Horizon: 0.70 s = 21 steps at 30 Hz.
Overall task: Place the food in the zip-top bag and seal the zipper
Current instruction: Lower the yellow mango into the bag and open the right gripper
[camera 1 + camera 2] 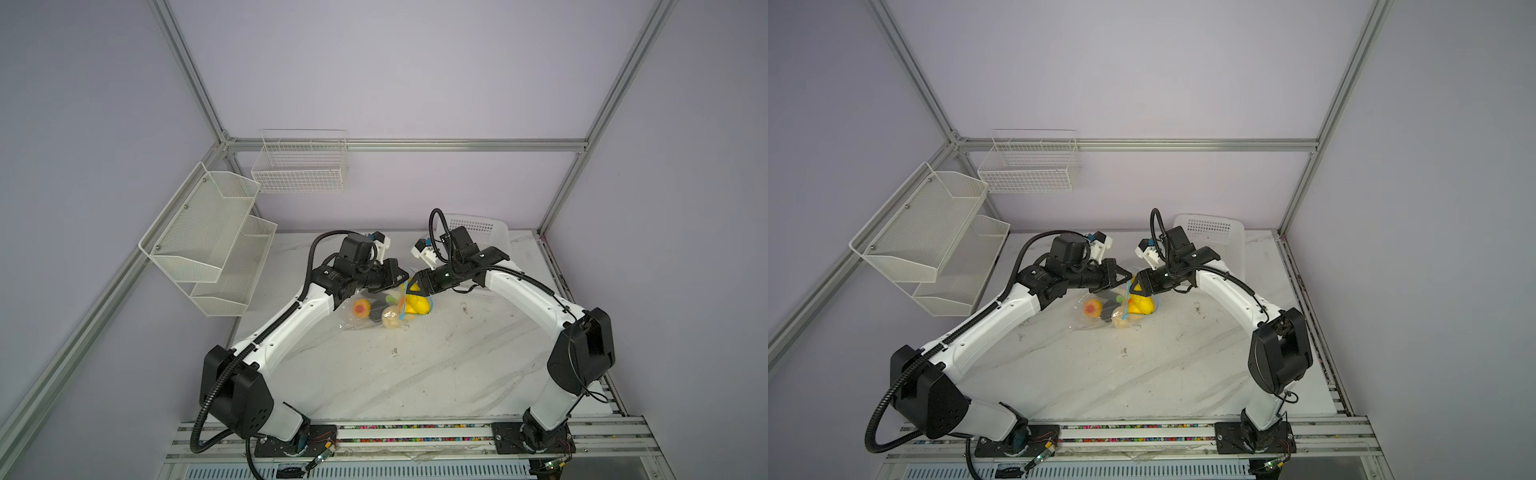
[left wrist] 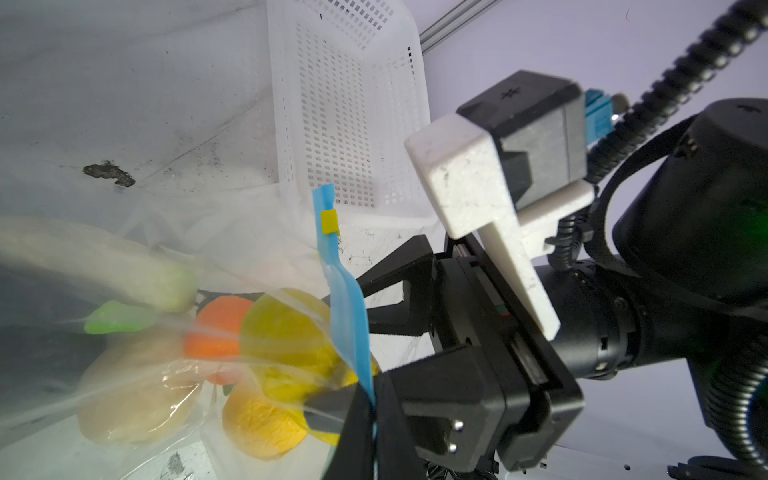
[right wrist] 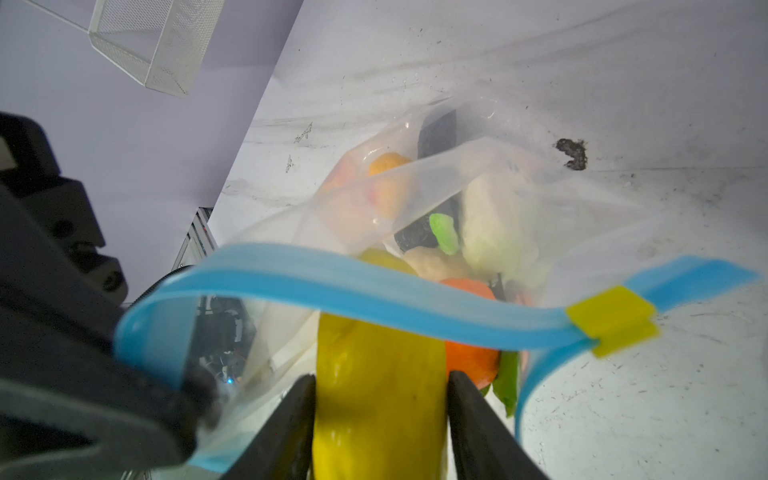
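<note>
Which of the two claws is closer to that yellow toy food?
Right. The right gripper grips the yellow toy; the left gripper pinches the zipper strip beside it.

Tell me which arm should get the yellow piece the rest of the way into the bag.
Right. The right gripper grips the yellow piece at the zip-top bag's mouth; the left gripper is shut on the zipper, holding that mouth open.
</note>
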Tool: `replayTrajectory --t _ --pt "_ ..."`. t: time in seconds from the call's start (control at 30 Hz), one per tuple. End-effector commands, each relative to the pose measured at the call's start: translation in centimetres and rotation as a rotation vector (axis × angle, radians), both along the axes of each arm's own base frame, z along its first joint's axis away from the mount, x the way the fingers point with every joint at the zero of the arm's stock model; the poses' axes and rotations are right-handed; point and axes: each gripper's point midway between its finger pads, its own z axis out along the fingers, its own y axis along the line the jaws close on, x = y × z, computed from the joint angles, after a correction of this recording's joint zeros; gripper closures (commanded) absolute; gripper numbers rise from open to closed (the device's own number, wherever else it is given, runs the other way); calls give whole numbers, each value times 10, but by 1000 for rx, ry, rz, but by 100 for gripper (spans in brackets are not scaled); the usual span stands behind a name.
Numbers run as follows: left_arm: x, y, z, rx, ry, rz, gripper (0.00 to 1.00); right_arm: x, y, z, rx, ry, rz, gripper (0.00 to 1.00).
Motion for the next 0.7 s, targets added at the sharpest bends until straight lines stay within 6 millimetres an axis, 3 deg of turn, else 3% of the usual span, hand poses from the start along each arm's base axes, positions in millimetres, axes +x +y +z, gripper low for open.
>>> replayTrajectory --t 0.0,0.23,0.43,0.67 --pt "0 1 11 -37 -38 -7 100 6 9 -3 -3 -10 7 49" --pt "-1 0 11 -37 -38 -8 100 9 16 -4 -15 -14 8 49" --pt "-1 1 10 -36 -35 -5 100 14 14 1 -25 -31 -20 43" --pt "-1 1 9 -34 -35 -3 100 19 10 22 -14 -65 -78 36"
